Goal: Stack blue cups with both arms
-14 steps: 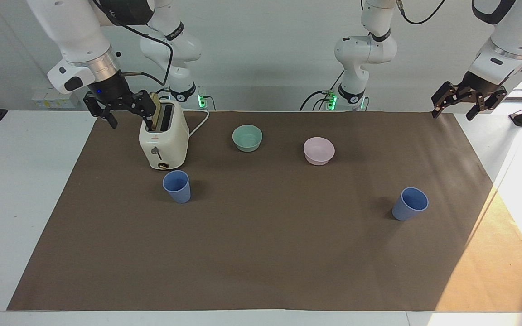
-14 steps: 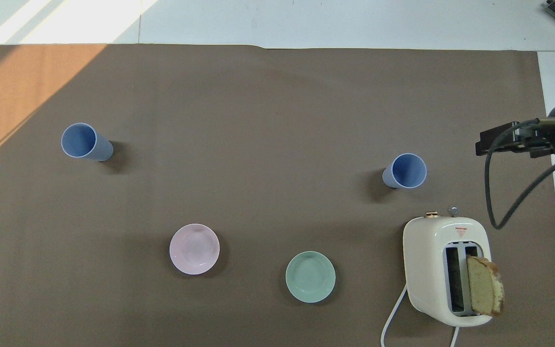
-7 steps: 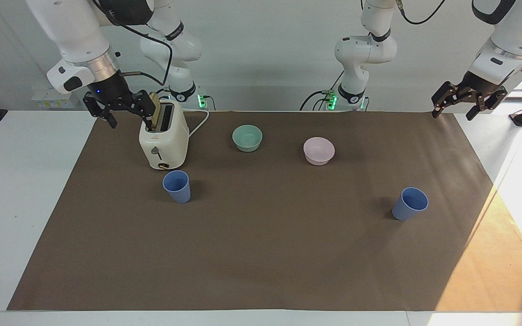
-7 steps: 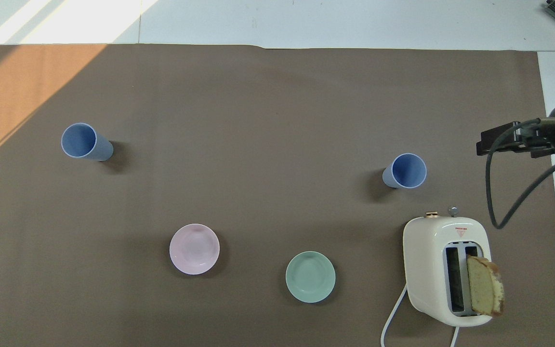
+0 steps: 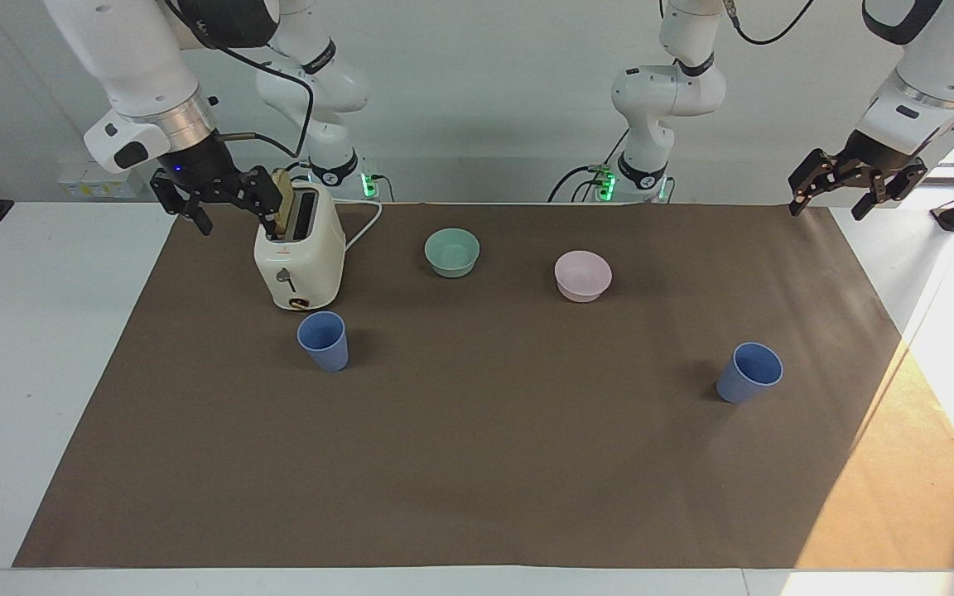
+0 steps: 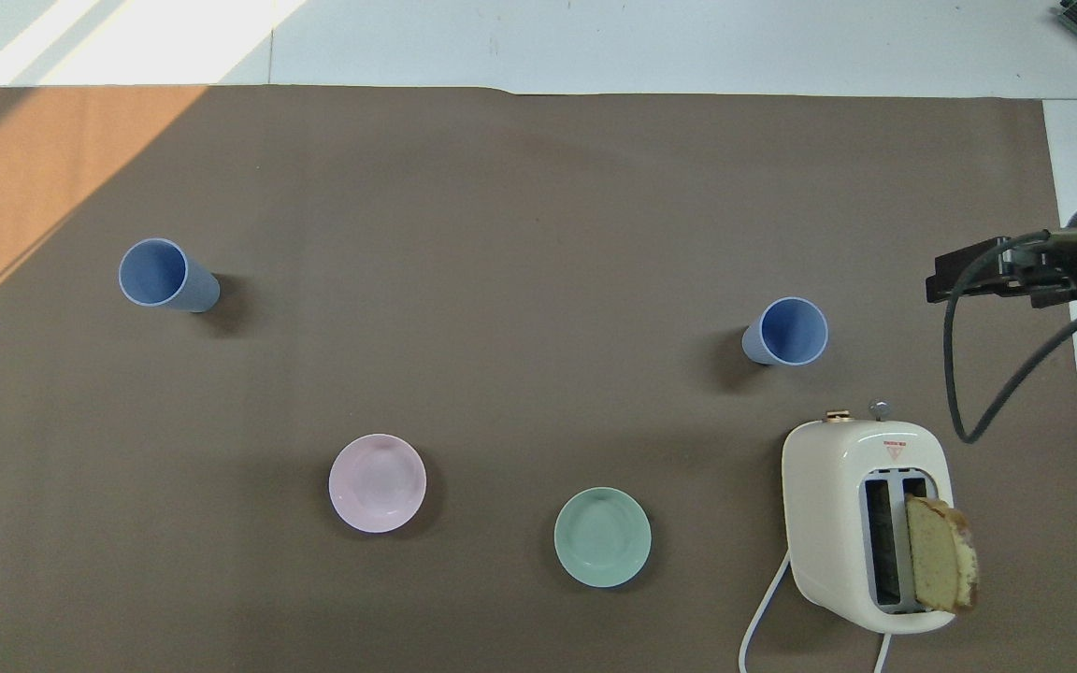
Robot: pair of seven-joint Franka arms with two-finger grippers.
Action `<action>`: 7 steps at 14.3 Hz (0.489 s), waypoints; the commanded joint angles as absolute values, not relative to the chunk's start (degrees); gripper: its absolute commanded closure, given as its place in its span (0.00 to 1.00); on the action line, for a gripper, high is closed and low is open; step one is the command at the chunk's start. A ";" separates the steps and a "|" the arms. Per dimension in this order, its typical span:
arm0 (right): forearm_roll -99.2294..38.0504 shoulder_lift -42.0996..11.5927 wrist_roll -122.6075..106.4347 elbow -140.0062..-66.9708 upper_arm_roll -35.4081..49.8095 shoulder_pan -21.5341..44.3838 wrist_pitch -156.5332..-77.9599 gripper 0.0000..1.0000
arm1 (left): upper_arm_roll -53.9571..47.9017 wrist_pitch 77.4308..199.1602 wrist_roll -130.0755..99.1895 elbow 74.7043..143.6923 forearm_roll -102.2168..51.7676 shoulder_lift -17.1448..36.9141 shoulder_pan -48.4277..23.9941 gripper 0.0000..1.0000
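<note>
- Our left end effector (image 5: 855, 189) and right end effector (image 5: 216, 199) hang spread, empty.
- Descending off-centre, we could tip either blue cup (image 5: 324, 340) (image 5: 749, 372).
- The toaster (image 5: 299, 248) crowds our right approach.

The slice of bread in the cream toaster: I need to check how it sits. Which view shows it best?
The overhead view: the tan bread slice stands in one slot of the cream toaster, face visible. The facing view shows only its edge.
</note>
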State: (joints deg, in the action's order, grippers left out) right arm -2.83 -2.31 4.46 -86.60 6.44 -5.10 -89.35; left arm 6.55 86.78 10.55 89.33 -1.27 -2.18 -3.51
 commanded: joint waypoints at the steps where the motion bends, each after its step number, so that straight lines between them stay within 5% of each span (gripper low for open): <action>1: -3.25 1.40 4.92 -92.54 6.59 -5.80 -93.15 0.00 | 6.42 86.57 10.37 89.12 -0.53 -2.37 -3.78 0.00; 7: -3.25 1.76 5.01 -92.99 6.68 -5.45 -93.34 0.00 | 6.33 91.05 10.81 89.21 -0.70 -1.41 -3.87 0.00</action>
State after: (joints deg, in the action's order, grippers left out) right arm -2.82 0.00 4.46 -90.70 6.43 -5.07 -92.17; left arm 6.19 89.54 10.57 89.34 -1.27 -2.11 -3.52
